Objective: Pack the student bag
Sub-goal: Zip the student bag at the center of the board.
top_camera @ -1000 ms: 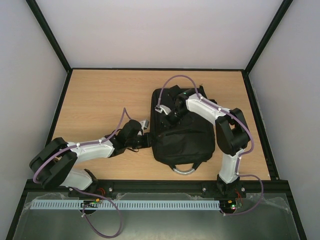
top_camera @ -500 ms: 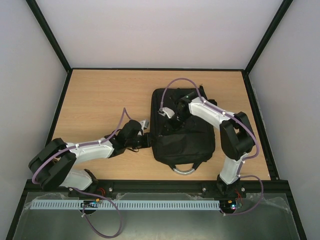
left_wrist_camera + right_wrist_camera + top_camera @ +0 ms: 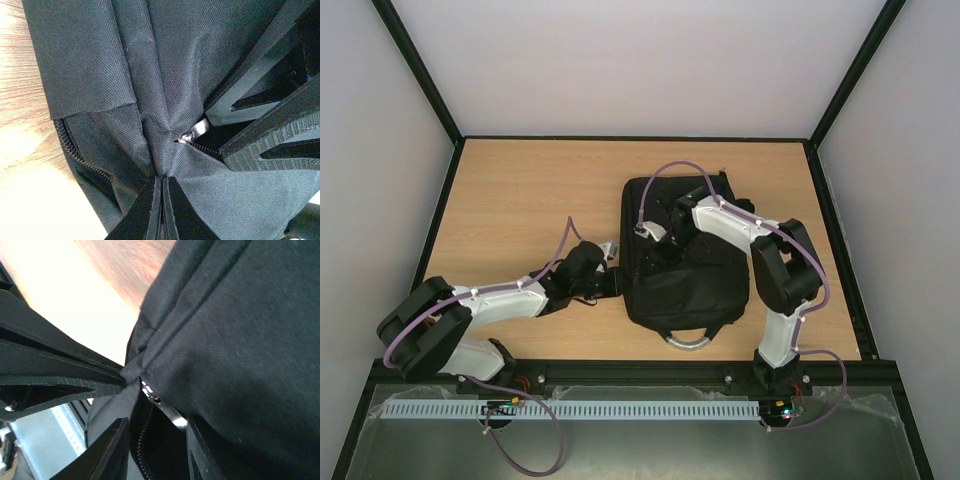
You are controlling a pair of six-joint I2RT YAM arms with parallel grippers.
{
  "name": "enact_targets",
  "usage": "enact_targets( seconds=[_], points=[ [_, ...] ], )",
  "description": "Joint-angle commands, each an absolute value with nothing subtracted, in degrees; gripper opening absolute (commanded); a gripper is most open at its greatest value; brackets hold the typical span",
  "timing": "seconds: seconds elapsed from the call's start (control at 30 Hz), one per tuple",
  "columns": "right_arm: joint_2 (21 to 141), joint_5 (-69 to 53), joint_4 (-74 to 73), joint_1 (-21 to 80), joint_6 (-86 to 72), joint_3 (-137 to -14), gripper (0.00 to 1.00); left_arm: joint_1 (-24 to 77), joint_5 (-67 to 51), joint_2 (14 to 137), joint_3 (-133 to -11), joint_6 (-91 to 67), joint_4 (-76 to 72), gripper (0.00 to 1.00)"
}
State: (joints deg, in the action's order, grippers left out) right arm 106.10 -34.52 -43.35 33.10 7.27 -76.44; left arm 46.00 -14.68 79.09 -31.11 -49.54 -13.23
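Inside of the student bag [image 3: 240, 340] — too dark to tell.

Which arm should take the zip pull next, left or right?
Right. The right gripper has jaws apart either side of the small silver metal zip pull, while the left gripper is shut on the large black fabric student bag, anchoring it.

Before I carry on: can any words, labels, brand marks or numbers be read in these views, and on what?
None: no text can be read in any view.
The bag shows only plain black fabric, with no label or logo in sight.
Its zip pull bears no readable mark.
The electronics at the arm bases are too small to read.
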Motion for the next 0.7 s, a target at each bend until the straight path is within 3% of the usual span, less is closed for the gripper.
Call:
enact_targets(
  seconds=[0.0,0.4,0.67],
  points=[
    [109.5,-40.7,-47.9,34.1,8.2,-79.3,0.32,46.8,-14.9,77.4,-31.1,-49.0,-14.8,0.02],
    [107.3,-44.5,-47.7,34.1,8.1,-81.0,0.28,47.2,-14.2,77.3,-31.2,-48.8,-14.6,0.02],
    [103.9,-30.7,-44.8,34.1,6.5,-78.0,0.23,47.4,-13.5,76.4,-30.7,-48.7,-14.5,0.02]
  ],
)
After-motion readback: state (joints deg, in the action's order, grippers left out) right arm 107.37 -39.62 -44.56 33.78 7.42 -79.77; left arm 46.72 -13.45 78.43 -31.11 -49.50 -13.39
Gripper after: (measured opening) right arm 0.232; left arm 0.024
